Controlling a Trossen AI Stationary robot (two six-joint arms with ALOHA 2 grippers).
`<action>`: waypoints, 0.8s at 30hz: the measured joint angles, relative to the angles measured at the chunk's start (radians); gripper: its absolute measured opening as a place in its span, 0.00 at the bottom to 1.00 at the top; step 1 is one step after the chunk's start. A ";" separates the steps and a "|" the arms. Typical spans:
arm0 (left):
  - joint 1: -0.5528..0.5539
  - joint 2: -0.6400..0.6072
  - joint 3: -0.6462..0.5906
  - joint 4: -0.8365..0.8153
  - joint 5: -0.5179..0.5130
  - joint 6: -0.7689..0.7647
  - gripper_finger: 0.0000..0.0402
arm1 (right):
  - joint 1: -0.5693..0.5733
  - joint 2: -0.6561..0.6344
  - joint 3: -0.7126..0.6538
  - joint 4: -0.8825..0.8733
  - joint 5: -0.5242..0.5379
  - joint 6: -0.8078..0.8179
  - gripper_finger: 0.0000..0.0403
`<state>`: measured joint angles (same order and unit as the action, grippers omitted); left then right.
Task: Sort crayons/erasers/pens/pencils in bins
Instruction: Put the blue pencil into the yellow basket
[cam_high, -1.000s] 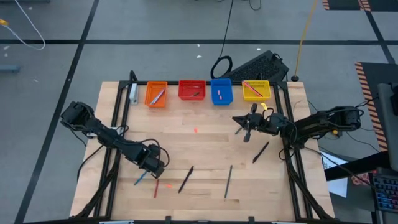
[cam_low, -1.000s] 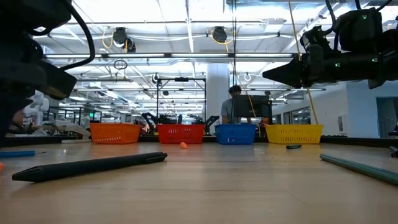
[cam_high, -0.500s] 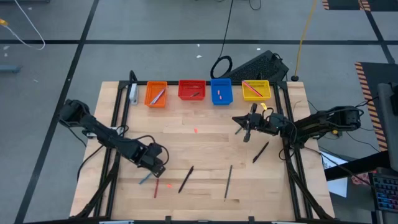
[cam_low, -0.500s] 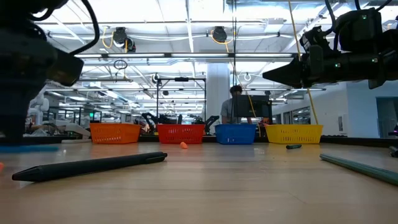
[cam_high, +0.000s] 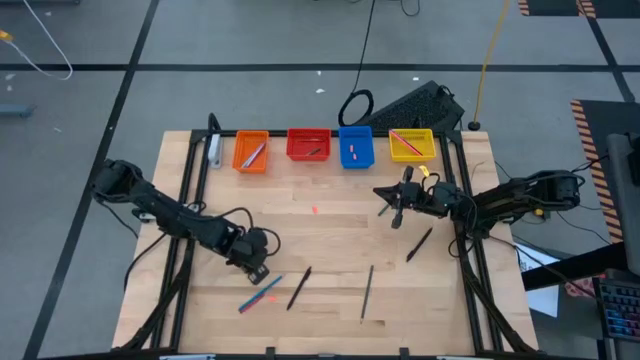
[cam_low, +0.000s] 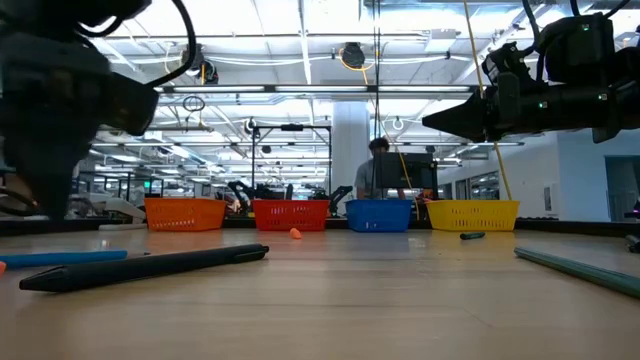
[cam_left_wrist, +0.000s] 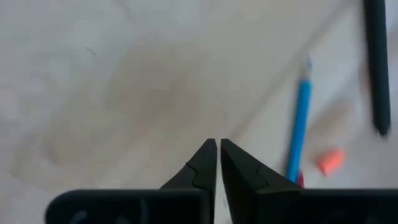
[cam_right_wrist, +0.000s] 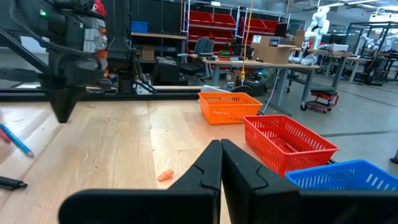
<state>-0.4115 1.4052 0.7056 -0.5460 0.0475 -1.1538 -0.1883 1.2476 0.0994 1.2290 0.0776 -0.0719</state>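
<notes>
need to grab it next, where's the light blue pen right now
In the high view the light blue pen lies on the table's front-left part, just below the left gripper, with a red crayon alongside and a black pen to its right.

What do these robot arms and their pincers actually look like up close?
Both arms are dark, jointed, with black cables looping alongside. The left gripper and right gripper each end in two black, wedge-shaped fingers tapering to points. The right arm shows small yellow fittings near its wrist.

Robotics lab; workbenches (cam_right_wrist: 273, 65), red shelving (cam_right_wrist: 214, 25)

Four bins (cam_high: 329, 146) — two claws (cam_high: 258, 268) — two arms (cam_high: 170, 212).
</notes>
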 joint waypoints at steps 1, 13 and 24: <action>-0.009 0.000 0.000 0.001 0.018 0.013 0.09 | 0.000 0.000 0.000 0.001 0.000 0.000 0.00; -0.208 0.003 0.011 0.069 0.018 -0.086 0.34 | 0.000 0.000 0.000 0.000 0.000 0.000 0.00; -0.258 0.220 0.215 -0.107 -0.054 -0.116 0.31 | 0.000 0.000 0.000 0.000 0.000 0.000 0.00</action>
<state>-0.6697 1.6249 0.9210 -0.6535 -0.0069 -1.2698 -0.1882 1.2476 0.0994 1.2293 0.0780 -0.0719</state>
